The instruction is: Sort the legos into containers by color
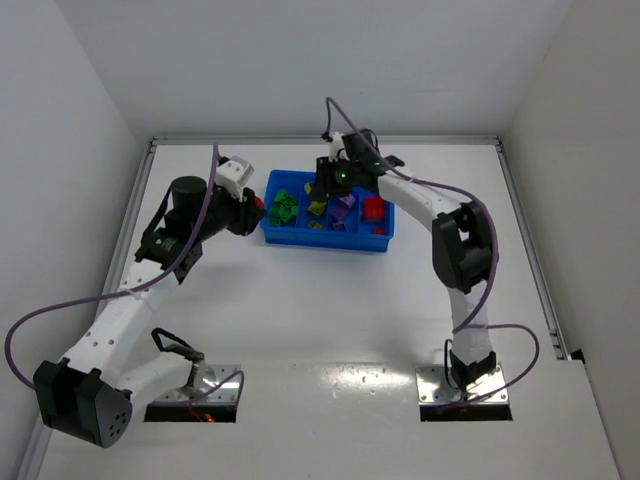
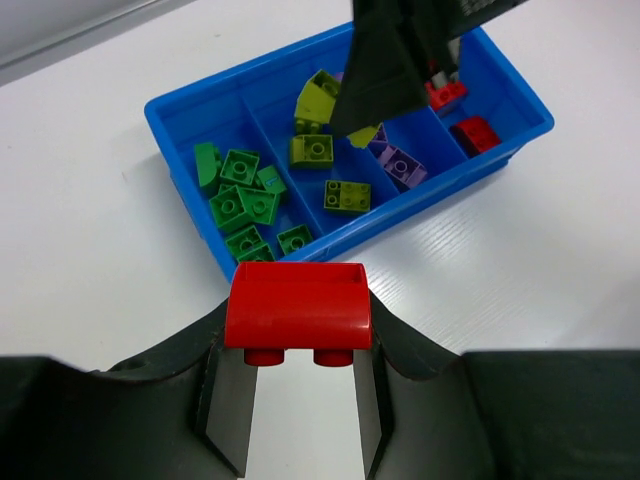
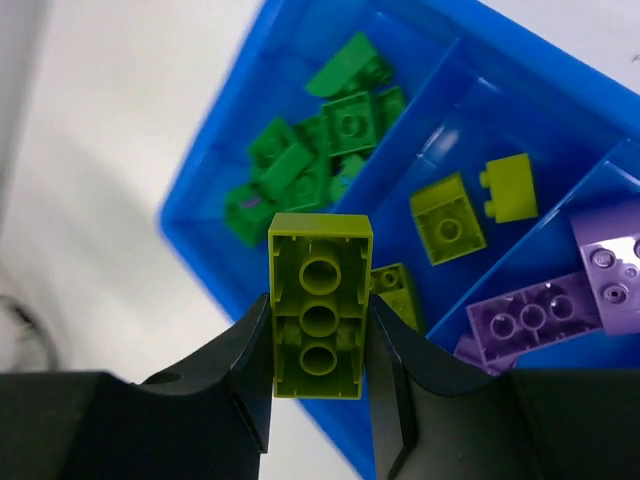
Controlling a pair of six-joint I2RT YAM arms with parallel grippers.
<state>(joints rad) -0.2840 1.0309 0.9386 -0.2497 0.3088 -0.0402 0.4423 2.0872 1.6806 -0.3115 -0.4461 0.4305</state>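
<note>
Tray (image 1: 325, 243): glossy blue plastic with four low-walled sections, at the centre of the far edge.
Right gripper (image 3: 320, 335): fingers clamped on lime brick (image 3: 320, 300), hollow underside with three tubes showing, above the tray.
Left gripper (image 2: 300, 345): fingers pinching a smooth, round-topped red brick (image 2: 298, 305), off the tray's left end.
Handling: centre the lime brick over the lime section (image 3: 480, 120), lower it, then open.

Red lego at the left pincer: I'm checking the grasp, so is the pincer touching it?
Touching. The left wrist view shows the red lego clamped between both fingers of the left pincer, with no gap on either side.
</note>
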